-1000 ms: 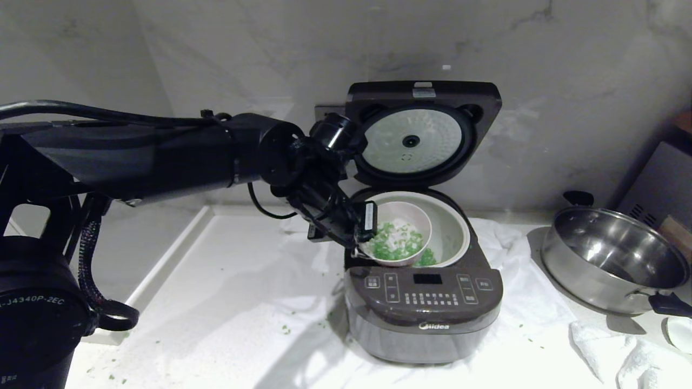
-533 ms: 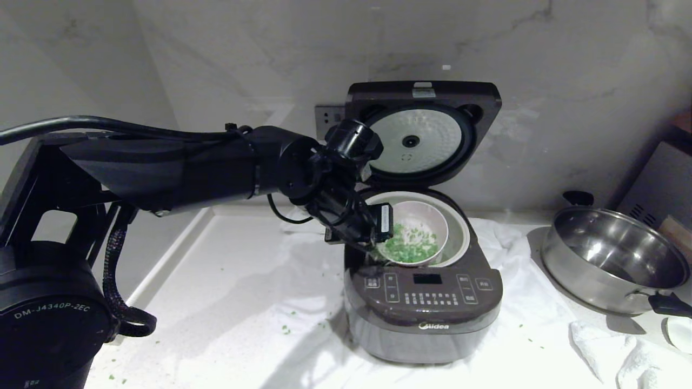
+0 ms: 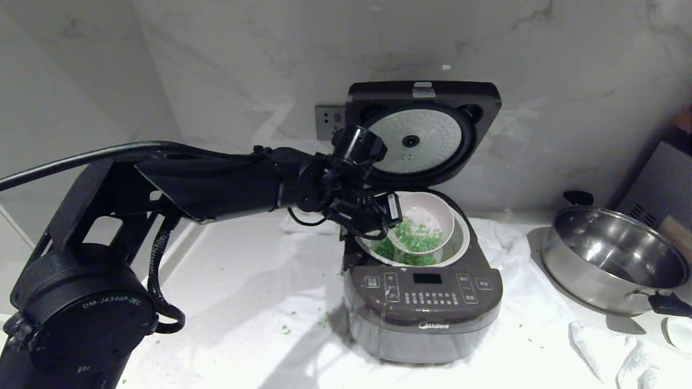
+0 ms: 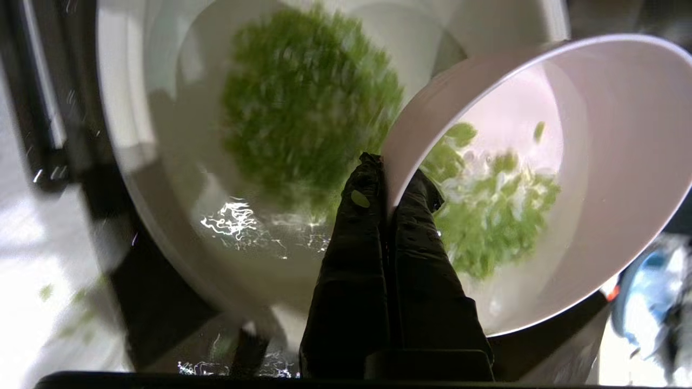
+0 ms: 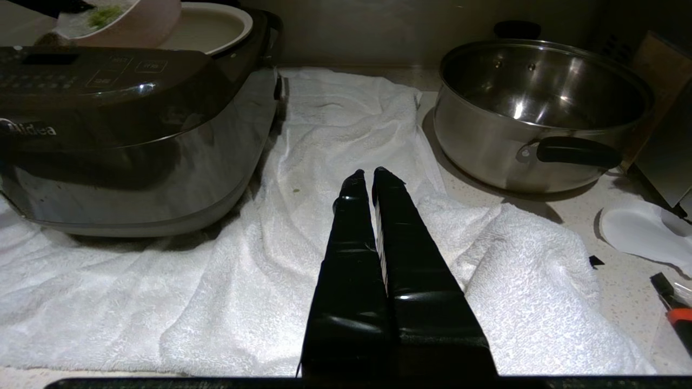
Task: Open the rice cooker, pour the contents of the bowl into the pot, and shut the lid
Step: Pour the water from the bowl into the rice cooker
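The rice cooker (image 3: 424, 302) (image 5: 135, 135) stands on a white towel with its lid (image 3: 427, 129) upright against the wall. My left gripper (image 3: 390, 229) (image 4: 390, 178) is shut on the near rim of the pale pink bowl (image 3: 430, 213) (image 4: 594, 162) (image 5: 140, 21), one finger inside and one outside. The bowl is tilted over the pot (image 3: 459, 237) (image 4: 124, 162). Chopped green contents (image 3: 419, 240) (image 4: 486, 216) lie against the bowl's lower side, and a green heap (image 4: 308, 108) lies in the pot. My right gripper (image 5: 373, 175) is shut and empty, high over the towel right of the cooker.
A large steel pan (image 3: 611, 259) (image 5: 540, 108) with black handles stands right of the cooker. The white towel (image 5: 270, 281) spreads under and around the cooker. Green bits (image 3: 286, 327) are scattered on the counter at the left. A wall socket (image 3: 328, 120) sits just left of the lid.
The left arm carried the bowl further over the pot and tipped it more steeply; the greens slid to its low edge, and more green now shows in the pot. The right gripper stays put.
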Tool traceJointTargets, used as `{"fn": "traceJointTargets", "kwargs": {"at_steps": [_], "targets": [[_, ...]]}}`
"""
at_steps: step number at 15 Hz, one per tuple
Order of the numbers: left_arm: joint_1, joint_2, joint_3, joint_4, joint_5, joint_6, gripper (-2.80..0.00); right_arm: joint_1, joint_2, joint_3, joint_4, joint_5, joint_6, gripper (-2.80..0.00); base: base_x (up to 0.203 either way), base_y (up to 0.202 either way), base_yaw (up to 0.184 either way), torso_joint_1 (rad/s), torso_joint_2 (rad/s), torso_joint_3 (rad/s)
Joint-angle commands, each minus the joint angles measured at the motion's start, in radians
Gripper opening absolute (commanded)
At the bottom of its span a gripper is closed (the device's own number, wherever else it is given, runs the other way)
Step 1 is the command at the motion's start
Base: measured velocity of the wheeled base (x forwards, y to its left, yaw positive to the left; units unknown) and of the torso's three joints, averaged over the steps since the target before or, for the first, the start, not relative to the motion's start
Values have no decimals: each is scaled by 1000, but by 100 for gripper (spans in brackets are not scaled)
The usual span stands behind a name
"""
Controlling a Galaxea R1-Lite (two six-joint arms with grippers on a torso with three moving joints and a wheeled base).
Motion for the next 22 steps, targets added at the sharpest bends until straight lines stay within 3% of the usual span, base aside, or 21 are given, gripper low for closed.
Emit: {"fn": "traceJointTargets", "kwargs": {"at_steps": [1, 3, 9, 12, 14, 16, 20, 22], "targets": [[36, 45, 0, -29, 1, -27, -280, 0, 0, 0, 0, 0, -1, -280, 0, 0, 0, 0, 0, 0], [65, 49, 1, -63, 19, -35, -280, 0, 0, 0, 0, 0, 1, -280, 0, 0, 0, 0, 0, 0], [38, 47, 65, -295, 224, -23, -280, 0, 0, 0, 0, 0, -1, -280, 0, 0, 0, 0, 0, 0], [33, 36, 189, -480, 234, -19, -280, 0, 0, 0, 0, 0, -1, -280, 0, 0, 0, 0, 0, 0], [30, 37, 318, -729, 232, -16, -280, 0, 0, 0, 0, 0, -1, -280, 0, 0, 0, 0, 0, 0], [31, 58, 438, -1085, 210, -7, -280, 0, 0, 0, 0, 0, -1, -280, 0, 0, 0, 0, 0, 0], [45, 137, 634, -1771, 55, 1, -280, 0, 0, 0, 0, 0, -1, -280, 0, 0, 0, 0, 0, 0], [49, 217, 632, -1903, -13, 5, -280, 0, 0, 0, 0, 0, -1, -280, 0, 0, 0, 0, 0, 0]]}}
